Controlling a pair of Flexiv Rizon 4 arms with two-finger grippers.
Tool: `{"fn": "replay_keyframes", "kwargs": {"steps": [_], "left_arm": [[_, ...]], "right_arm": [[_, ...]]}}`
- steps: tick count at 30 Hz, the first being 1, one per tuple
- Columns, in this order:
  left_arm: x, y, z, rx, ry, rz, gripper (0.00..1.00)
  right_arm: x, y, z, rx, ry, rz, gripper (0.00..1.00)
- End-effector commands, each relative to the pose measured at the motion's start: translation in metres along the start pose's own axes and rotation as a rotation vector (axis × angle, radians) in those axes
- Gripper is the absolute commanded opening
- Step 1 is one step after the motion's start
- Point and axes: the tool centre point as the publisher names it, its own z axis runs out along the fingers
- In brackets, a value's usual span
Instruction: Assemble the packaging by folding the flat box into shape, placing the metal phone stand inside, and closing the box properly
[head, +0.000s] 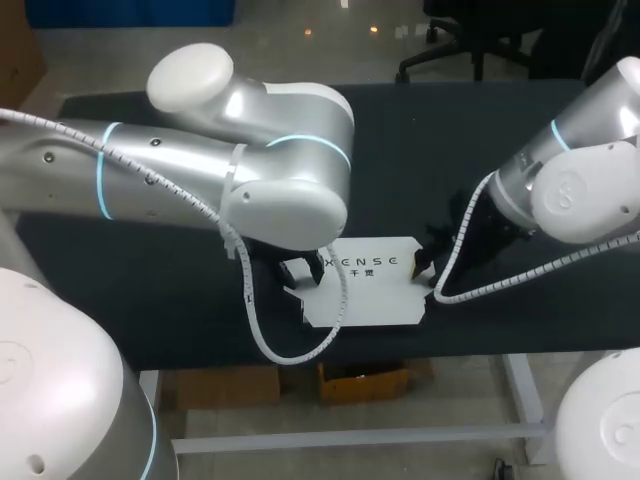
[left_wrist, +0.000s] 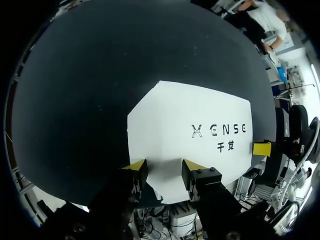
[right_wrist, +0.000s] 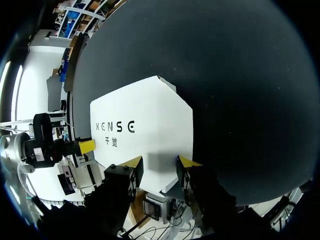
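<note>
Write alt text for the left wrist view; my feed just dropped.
A flat white box lies unfolded, printed side up, on the black table. The left gripper sits at the box's near edge with fingers open, and the other arm's yellow fingertip shows at the opposite edge.

Seen from the head camera, the flat box (head: 365, 283) lies on the table (head: 420, 160), close to the table's 6 o'clock edge. The left gripper (head: 297, 274) stands at the box's 9 o'clock edge and the right gripper (head: 424, 268) at its 3 o'clock edge, with the box between them. In each wrist view, that gripper's fingers stand apart over the near box edge.
</note>
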Motion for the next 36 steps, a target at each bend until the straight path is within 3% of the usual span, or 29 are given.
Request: {"fn": "replay_keyframes", "kwargs": {"steps": [1, 15, 36], "left_arm": [[-0.0012, 0.0027, 0.0018, 0.016, 0.013, 0.001, 0.45], [-0.0002, 0.0121, 0.0001, 0.038, 0.077, -0.003, 0.45], [0.0026, 0.009, 0.0069, 0.008, 0.139, -0.004, 0.44]], "right_arm": [[-0.0032, 0.0004, -0.0015, -0.003, 0.016, -0.004, 0.42], [-0.0053, -0.0013, 0.0033, -0.004, 0.064, -0.014, 0.41], [-0.0017, -0.0002, 0.0033, -0.06, 0.112, -0.074, 0.41]]}}
